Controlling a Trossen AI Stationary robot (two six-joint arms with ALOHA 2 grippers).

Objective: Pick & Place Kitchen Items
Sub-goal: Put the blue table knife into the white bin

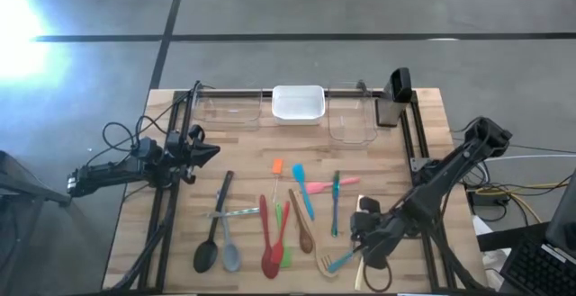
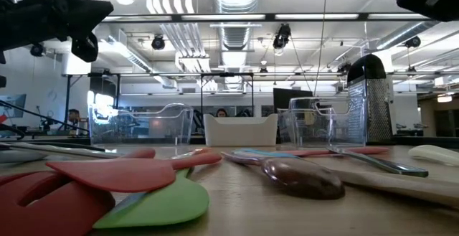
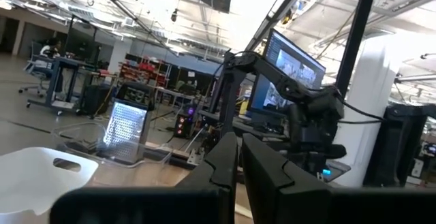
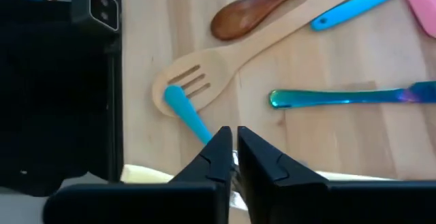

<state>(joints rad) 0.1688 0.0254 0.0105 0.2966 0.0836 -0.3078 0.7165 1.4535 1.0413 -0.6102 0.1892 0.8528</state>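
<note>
Several utensils lie on the wooden table (image 1: pixel 423 116): a black spoon (image 1: pixel 207 255), a grey spoon (image 1: pixel 230 258), red spoons (image 1: pixel 270 258), a brown wooden spoon (image 1: pixel 304 233), and orange (image 1: pixel 277 165), blue (image 1: pixel 301 190) and pink (image 1: pixel 319 188) spatulas. My right gripper (image 1: pixel 363 246) is low at the near right, shut and empty above a light-blue utensil (image 4: pixel 187 115), which lies over a wooden slotted spatula (image 4: pixel 187 81). My left gripper (image 1: pixel 211 150) is shut and empty above the table's left side; it also shows in the left wrist view (image 3: pixel 238 152). My right gripper is not touching the light-blue utensil, coming from above. The utensil's rounded far end (image 4: pixel 173 94) rests on the wooden spatula's slotted head. The fingers hide part of the utensil.
A white tub (image 1: pixel 298 103) stands between two clear tubs (image 1: pixel 229 107) (image 1: pixel 353 118) at the far edge, with a metal grater (image 1: pixel 393 98) to their right. An iridescent blue knife (image 4: pixel 340 98) and a cream-handled piece (image 1: pixel 364 204) lie close to my right gripper. Black frame rails run along both sides.
</note>
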